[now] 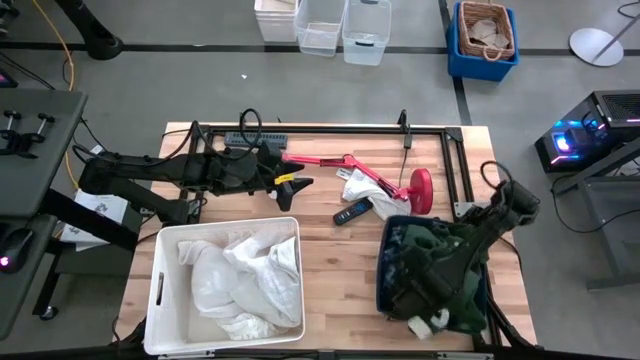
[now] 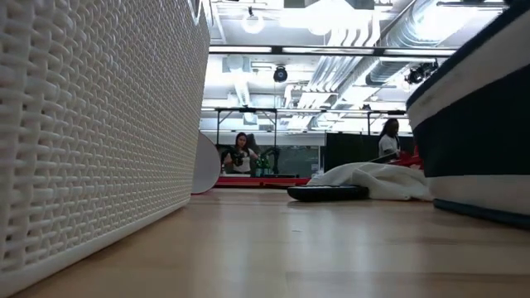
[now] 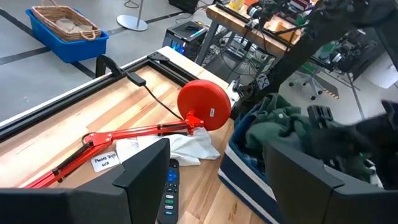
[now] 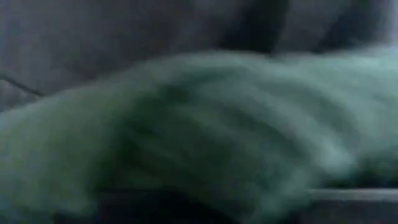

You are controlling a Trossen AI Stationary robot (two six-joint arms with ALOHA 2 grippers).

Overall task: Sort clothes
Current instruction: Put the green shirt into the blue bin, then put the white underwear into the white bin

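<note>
The right gripper (image 1: 428, 305) is sunk among the dark green garment (image 1: 425, 255) in the navy bin (image 1: 383, 262), jaws unreadable; the left gripper (image 1: 296, 186) hovers spread above the table (image 1: 340, 280).

Bright ceiling lights, blurred right-wrist view.

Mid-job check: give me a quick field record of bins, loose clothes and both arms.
white bin: holds white garments
navy bin: holds dark green garment
loose cloth: white garment on table under red desk lamp
remote: beside that garment
left gripper: open, above table, holding nothing
right gripper: down in navy bin
</note>
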